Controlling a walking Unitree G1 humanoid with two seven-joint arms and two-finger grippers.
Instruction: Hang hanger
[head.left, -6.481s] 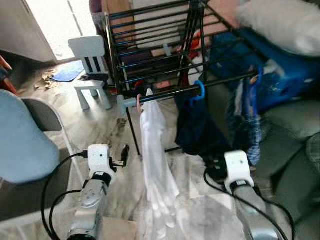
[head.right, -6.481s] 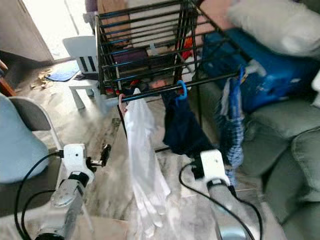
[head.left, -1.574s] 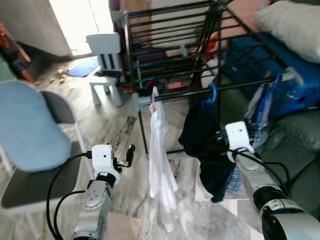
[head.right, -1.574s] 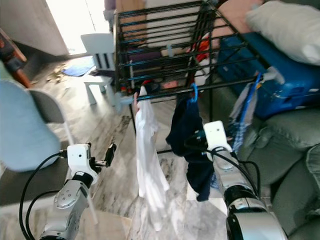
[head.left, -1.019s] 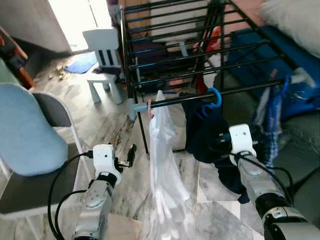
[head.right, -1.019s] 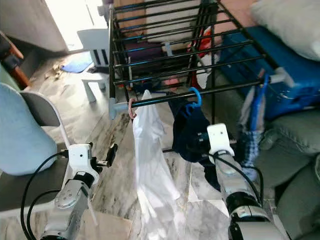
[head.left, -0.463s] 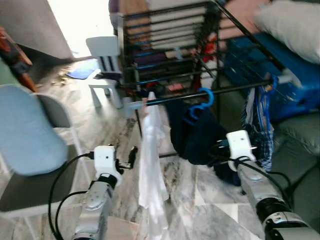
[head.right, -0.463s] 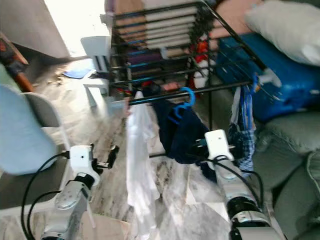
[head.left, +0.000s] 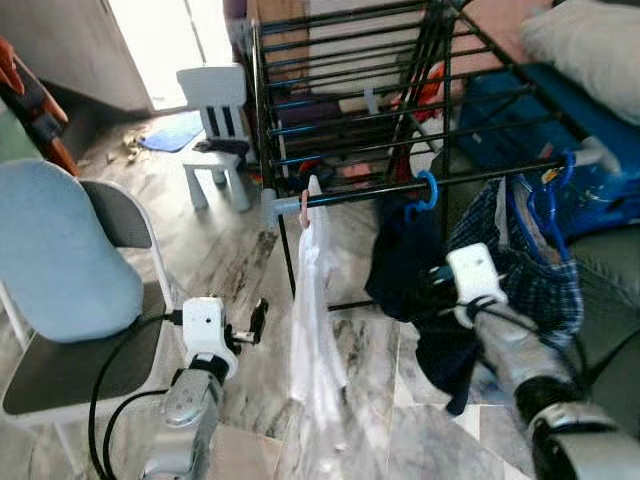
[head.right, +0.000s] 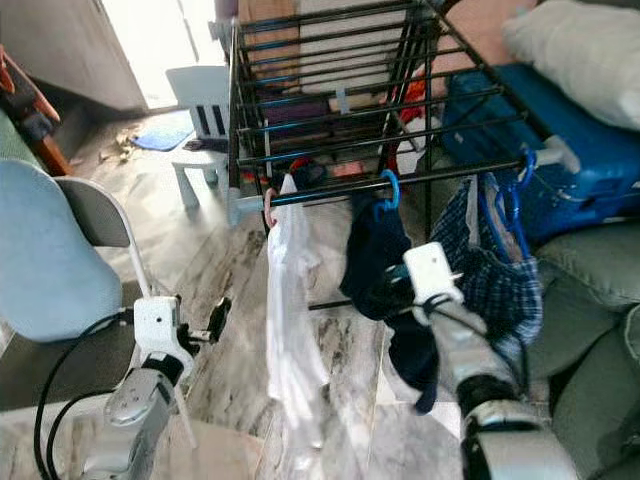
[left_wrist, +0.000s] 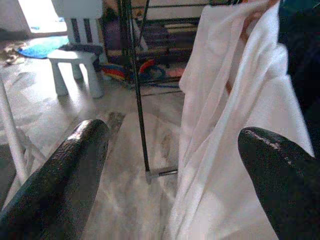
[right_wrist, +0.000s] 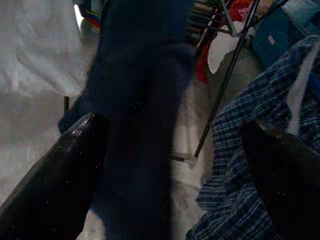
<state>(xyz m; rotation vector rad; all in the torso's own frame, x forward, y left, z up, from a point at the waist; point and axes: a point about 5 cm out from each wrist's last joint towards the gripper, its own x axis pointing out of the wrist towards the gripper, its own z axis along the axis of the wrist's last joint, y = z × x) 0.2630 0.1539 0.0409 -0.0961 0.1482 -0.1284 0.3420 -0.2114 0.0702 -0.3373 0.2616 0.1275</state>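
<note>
while the robot faces a black drying rack (head.left: 400, 90), three garments hang along its front rail. a white shirt (head.left: 312, 330) hangs from a pink hanger (head.left: 303, 205) near the rail's left end, a dark navy garment (head.left: 405, 265) hangs from a blue hanger (head.left: 425, 190) near the middle, and a blue checked shirt (head.left: 530, 280) hangs from another blue hook (head.left: 548, 195) towards the right end. the right gripper (right_wrist: 170, 165) is raised just in front of the navy garment, between it and the checked shirt; its two black fingers (right_wrist: 65, 165) are spread wide and grasp nothing. the left gripper (left_wrist: 165, 150) is held low, near the white shirt but apart from it, its fingers also spread and empty. a grey folding chair with a light blue cushion (head.left: 60, 250) stands to the left, a small white child's chair (head.left: 215, 120) stands further back, and a grey sofa (head.right: 590, 300) with a blue cover (head.right: 560, 130) lies to the right.
</note>
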